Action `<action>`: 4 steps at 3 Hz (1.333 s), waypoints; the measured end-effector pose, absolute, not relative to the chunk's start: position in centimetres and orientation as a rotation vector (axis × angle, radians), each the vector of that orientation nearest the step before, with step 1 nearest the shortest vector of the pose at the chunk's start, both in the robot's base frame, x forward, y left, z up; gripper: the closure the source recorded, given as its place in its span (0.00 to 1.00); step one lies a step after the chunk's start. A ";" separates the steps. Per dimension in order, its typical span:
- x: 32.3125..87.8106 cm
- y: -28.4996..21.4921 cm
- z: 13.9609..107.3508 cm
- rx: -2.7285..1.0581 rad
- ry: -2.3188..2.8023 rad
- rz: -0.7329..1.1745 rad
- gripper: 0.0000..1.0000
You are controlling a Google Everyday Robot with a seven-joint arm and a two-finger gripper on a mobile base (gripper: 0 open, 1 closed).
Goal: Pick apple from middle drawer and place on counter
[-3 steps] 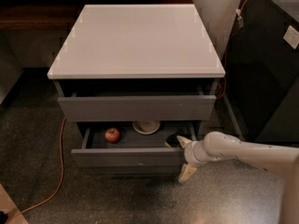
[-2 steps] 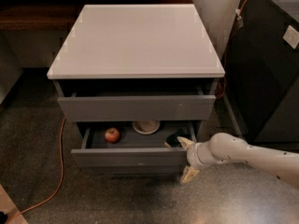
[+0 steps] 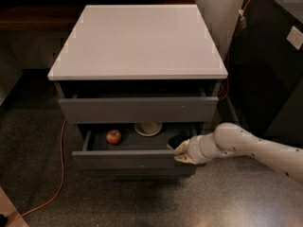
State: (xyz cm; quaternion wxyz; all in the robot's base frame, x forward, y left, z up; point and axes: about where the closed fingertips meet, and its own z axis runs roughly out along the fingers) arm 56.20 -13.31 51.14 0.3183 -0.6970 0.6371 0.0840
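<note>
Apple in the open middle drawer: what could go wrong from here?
The gripper sits at the middle drawer's right end, the apple near its left; reaching across might clip the white bowl. The upper drawer overhangs, so lifting could bump its front.

Claw (image 3: 182, 151), in plain view at middle drawer (image 3: 132, 160) right end

Cream hand (image 3: 182, 151) at grey middle drawer (image 3: 123, 159)
</note>
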 end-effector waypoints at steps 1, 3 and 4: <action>58.1 -12.6 51.5 -1.836 1.691 0.225 0.87; 63.5 -11.8 50.2 -1.803 1.722 0.181 1.00; 65.5 -11.4 48.7 -1.787 1.734 0.138 1.00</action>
